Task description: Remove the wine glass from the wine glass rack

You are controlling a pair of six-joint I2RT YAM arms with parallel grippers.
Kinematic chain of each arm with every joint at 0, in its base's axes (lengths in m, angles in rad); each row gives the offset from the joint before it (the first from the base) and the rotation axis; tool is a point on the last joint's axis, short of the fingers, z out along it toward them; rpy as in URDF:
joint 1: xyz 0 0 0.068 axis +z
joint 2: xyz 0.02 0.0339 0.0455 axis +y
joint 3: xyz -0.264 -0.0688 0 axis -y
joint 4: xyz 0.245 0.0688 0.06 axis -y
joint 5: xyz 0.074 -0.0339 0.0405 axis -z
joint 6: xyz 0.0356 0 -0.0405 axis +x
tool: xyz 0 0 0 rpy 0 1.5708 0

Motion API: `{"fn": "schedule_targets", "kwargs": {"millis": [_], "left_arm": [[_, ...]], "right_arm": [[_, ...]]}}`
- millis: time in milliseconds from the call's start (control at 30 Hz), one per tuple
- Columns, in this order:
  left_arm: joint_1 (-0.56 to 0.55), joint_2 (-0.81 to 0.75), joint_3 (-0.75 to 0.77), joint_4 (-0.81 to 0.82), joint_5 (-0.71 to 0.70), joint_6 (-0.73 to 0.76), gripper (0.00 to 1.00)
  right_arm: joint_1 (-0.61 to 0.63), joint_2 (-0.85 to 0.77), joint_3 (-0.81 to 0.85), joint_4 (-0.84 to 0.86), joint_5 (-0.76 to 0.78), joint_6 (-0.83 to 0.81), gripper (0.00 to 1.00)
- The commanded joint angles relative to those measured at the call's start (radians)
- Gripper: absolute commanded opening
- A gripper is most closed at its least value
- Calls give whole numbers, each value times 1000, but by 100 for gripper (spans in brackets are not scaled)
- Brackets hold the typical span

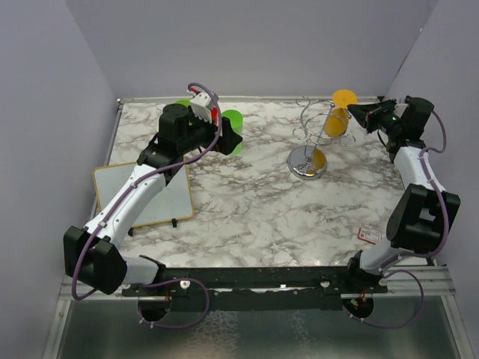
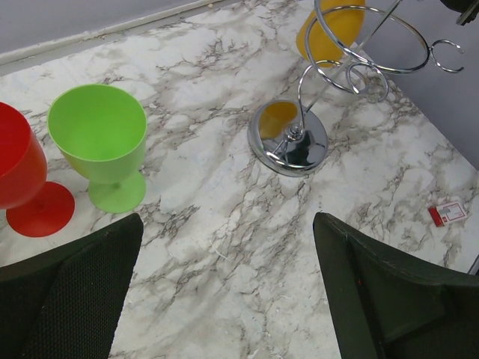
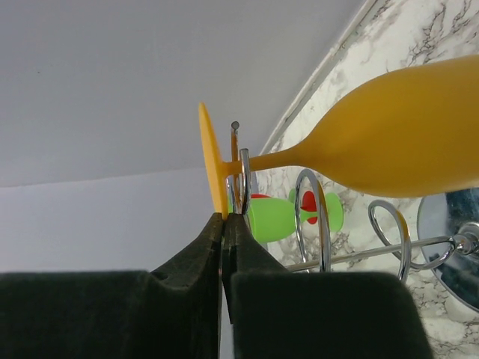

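The orange wine glass (image 1: 338,120) hangs upside down on the silver wire rack (image 1: 307,166) at the back right, its round foot (image 1: 344,97) on top. My right gripper (image 1: 359,112) is shut on the edge of that foot. In the right wrist view the fingertips (image 3: 213,228) pinch the lower rim of the orange foot (image 3: 210,157), with the stem through a rack loop (image 3: 241,179). My left gripper (image 1: 224,140) is open and empty above the table (image 2: 224,224). In its view the rack (image 2: 288,142) and the glass (image 2: 329,30) lie ahead to the right.
A green goblet (image 2: 101,138) and a red goblet (image 2: 19,168) stand upright at the back left, close to my left gripper. A white board (image 1: 146,194) lies at the left edge. A small red and white card (image 1: 369,235) lies near the right arm's base.
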Motion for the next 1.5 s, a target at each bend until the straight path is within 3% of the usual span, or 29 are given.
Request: {"fn": "schedule_targets", "kwargs": {"millis": [0,433,700,1467], "left_arm": [[9,6,7,23,26,-6,99],[15,9,8,22,29,-14,99],[18,8,8,22,29,-16,99],[20,9,11,16,23,-16,99]], "right_arm": [[-3,1,11,11,31,42,1],[-3,-39,-9,49,46,101,1],[-4,-83,20,-64,166,63,1],[-29,-9,121,-39,190,-57,1]]}}
